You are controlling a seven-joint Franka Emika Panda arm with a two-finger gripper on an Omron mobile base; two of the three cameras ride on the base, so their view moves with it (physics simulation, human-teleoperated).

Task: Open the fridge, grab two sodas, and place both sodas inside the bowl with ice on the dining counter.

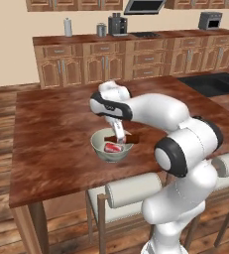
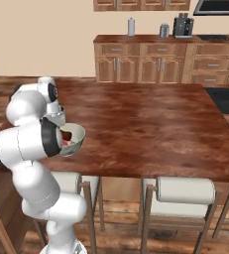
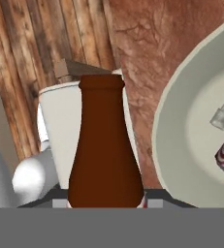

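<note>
One can (image 1: 113, 147) already lies in the bowl (image 1: 99, 146) on the dining counter (image 1: 56, 129), and the gripper (image 1: 120, 139), jaws clamped on the brown bottle (image 3: 105, 145) over the rim, could tip the bowl if it lets go off-centre.

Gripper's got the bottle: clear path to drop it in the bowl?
Probably yes. The gripper holds the bottle right at the bowl rim; only the can and ice lie inside, leaving some room.
</note>
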